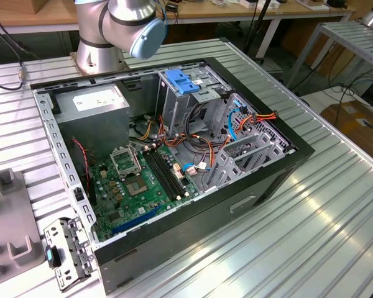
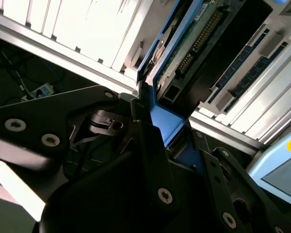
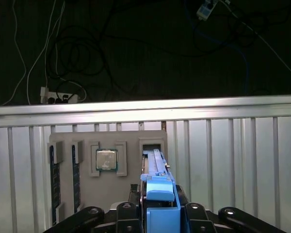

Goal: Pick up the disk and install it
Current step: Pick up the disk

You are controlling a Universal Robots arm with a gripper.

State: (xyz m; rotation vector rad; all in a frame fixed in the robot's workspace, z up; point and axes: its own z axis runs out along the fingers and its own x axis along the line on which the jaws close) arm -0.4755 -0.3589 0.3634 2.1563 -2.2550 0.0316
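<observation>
The gripper (image 3: 160,221) is closed on the disk (image 3: 157,187) at its blue carrier end (disk edge-on); the far end lies at a slot of the grey parts tray (image 3: 131,138).

Arm (image 1: 127,25): joint is hanging just over its base. Gripper (image 3: 160,213): jaws are clamping the disk (image 3: 160,190) on both flanks.

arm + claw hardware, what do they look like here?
The arm has silver-grey rounded joint housings with a pale blue end cap. The claw is matte black, built from flat linkage plates fastened with silver screws.
</observation>
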